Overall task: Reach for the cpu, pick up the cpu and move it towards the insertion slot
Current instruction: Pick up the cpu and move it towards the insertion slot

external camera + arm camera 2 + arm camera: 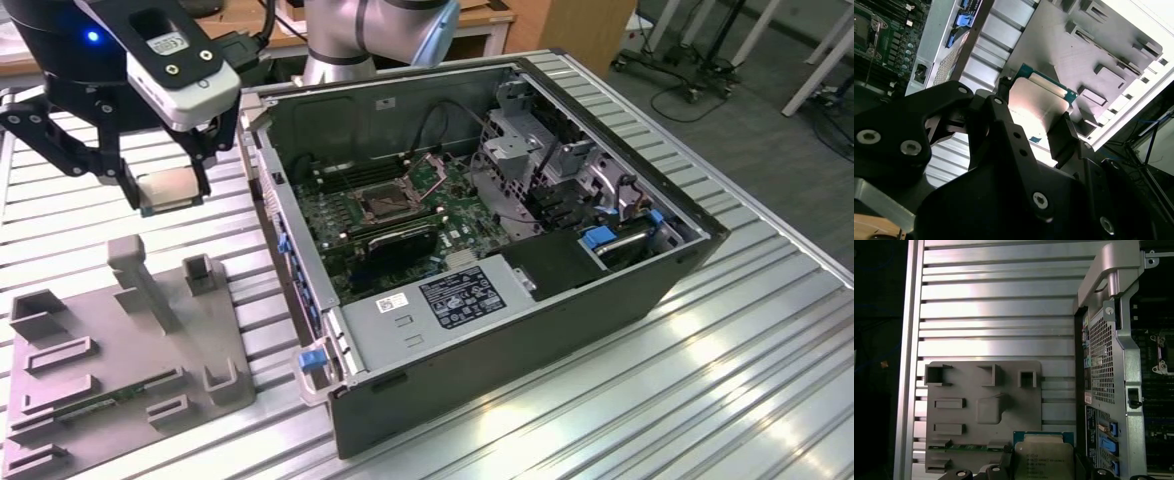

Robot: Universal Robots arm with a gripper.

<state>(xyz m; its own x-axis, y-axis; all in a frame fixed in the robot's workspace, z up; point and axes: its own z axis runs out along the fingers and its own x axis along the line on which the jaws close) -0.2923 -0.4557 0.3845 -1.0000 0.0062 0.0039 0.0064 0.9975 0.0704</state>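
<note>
Black two-finger gripper was clamped on small flat square cpu: silvery metal face, green rim, jaws pressed on opposite edges. Cpu hung above ribbed aluminium table, near moulded grey plastic tray, at exterior view's left of open black computer case. Square dark insertion slot, shiny metal frame, sat on green board inside case, well apart from cpu.

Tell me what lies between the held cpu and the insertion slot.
In the exterior view, the computer case's side wall stands between the cpu, clamped in the gripper, and the insertion slot; past it lies a strip of green motherboard.
</note>
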